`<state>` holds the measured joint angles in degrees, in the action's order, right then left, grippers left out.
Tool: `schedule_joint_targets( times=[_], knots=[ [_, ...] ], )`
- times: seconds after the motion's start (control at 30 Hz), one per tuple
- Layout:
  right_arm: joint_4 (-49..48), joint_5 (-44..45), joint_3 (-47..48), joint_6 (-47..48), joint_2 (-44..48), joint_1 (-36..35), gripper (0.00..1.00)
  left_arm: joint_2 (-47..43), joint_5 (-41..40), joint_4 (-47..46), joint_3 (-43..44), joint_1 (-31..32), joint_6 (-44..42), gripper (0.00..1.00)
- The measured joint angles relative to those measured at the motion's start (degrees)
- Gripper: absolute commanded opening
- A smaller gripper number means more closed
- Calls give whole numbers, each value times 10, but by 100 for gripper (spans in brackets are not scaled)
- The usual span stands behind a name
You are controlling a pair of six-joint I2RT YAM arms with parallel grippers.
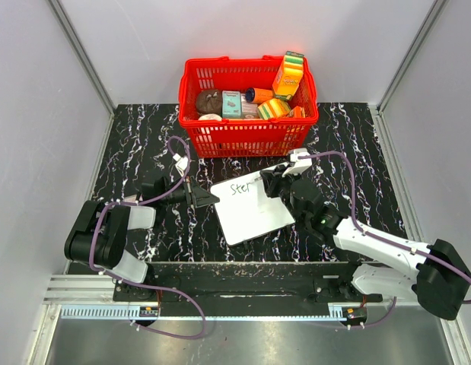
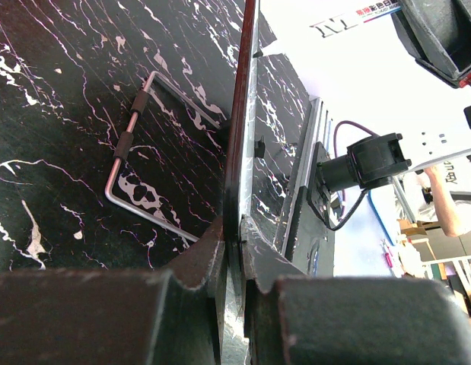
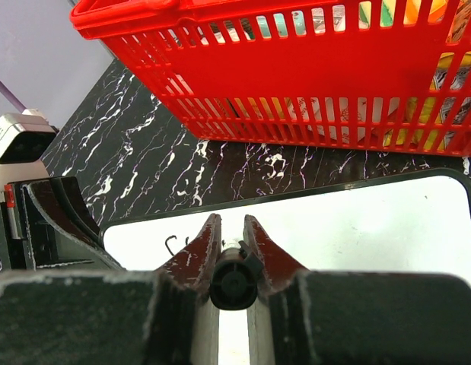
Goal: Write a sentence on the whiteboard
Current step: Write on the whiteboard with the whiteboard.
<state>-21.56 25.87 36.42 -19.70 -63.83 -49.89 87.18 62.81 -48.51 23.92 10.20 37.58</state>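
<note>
Marbled table bears whiteboard, writing partly behind right claw.

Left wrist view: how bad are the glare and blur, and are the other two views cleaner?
Left wrist: background beyond the table blown out to white, left end effector dark and soft, whiteboard only edge-on. Right wrist: red basket sharp, right end effector and its marker blurred up close. Top external: evenly lit, the sentence, first letters only, readable.

Lab test cell: white panel walls, aluminium corner rails, marbled black table, cabled mounting rail
</note>
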Motion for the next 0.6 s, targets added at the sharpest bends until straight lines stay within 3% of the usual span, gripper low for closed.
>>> schedule_joint_targets(
  times=[0.6],
  knots=[
    [1,0,0,-11,-2,6,0,0,0,3,1,0,0,0]
  ],
)
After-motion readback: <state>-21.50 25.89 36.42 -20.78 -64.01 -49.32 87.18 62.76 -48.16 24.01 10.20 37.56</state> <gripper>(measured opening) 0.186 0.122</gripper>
